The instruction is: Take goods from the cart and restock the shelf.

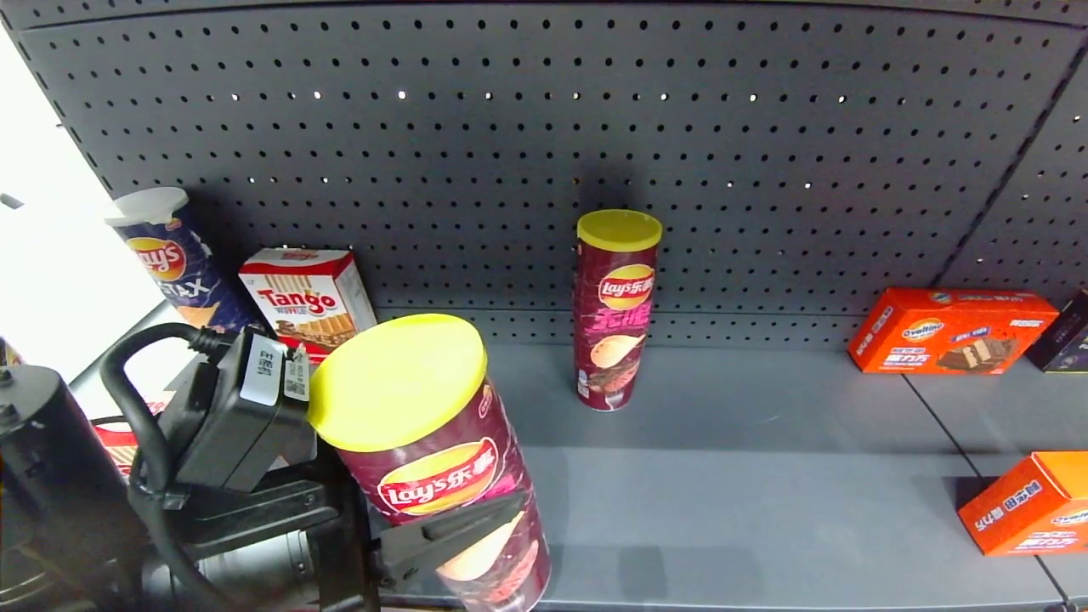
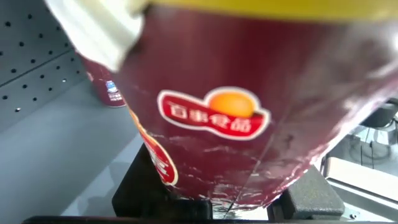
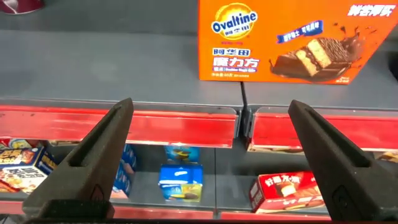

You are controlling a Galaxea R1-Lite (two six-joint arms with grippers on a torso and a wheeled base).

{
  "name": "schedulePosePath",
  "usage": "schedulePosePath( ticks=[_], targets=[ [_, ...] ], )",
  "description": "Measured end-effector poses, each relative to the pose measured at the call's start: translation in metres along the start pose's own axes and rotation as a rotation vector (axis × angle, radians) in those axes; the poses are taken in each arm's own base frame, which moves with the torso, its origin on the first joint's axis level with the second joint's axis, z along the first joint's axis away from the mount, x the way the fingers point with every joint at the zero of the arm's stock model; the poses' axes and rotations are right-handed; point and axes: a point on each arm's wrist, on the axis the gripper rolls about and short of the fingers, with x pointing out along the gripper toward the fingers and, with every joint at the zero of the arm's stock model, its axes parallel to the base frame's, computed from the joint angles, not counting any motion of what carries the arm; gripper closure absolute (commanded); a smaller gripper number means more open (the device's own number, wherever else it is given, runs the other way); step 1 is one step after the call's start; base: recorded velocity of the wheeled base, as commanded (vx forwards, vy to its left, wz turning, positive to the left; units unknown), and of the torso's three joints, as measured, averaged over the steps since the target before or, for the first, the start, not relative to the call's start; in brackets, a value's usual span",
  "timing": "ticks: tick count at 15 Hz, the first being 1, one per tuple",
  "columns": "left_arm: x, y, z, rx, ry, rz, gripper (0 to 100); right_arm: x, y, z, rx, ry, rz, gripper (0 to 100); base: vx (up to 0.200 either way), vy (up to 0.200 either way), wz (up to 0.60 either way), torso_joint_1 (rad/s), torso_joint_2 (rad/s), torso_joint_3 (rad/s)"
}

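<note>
Chip can (image 1: 433, 459), maroon, yellow lid: tilted, at shelf (image 1: 765, 476) front edge, seemingly held clear. Matching can (image 1: 616, 323): upright, shelf rear.

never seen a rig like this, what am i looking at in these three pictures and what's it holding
This is a two-armed robot restocking a store shelf. The wide picture comes from a camera on its head, looking down at the grey metal shelf. The other two come from cameras on its wrists. The left gripper is clamped on a maroon chip can with a yellow lid, seen close up in the left wrist view. The right gripper is open and empty. On the shelf are a matching maroon can, a dark blue can, a red and white wafer box and orange boxes.
</note>
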Motion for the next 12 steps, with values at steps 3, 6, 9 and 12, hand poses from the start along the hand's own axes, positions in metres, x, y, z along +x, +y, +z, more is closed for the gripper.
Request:
schedulePosePath(
  ticks=[3,6,9,12],
  targets=[
    [-0.002,0.001,-0.003,-0.005,0.008,-0.003,100,-0.003,0.0,0.025,-0.003,-0.036,0.042,0,0.0,0.0,0.0,0.0,0.0,0.0],
    [-0.003,0.001,-0.003,-0.004,0.007,-0.001,100,0.004,0.001,0.079,-0.048,-0.042,0.161,0,0.0,0.0,0.0,0.0,0.0,0.0],
    [-0.006,0.006,-0.003,-0.004,0.001,-0.006,100,0.03,0.005,0.131,-0.068,-0.033,0.345,0,0.0,0.0,0.0,0.0,0.0,0.0],
    [-0.012,0.012,-0.001,0.009,-0.011,-0.015,100,0.075,0.013,0.163,-0.081,-0.045,0.432,0,0.0,0.0,0.0,0.0,0.0,0.0]
  ],
)
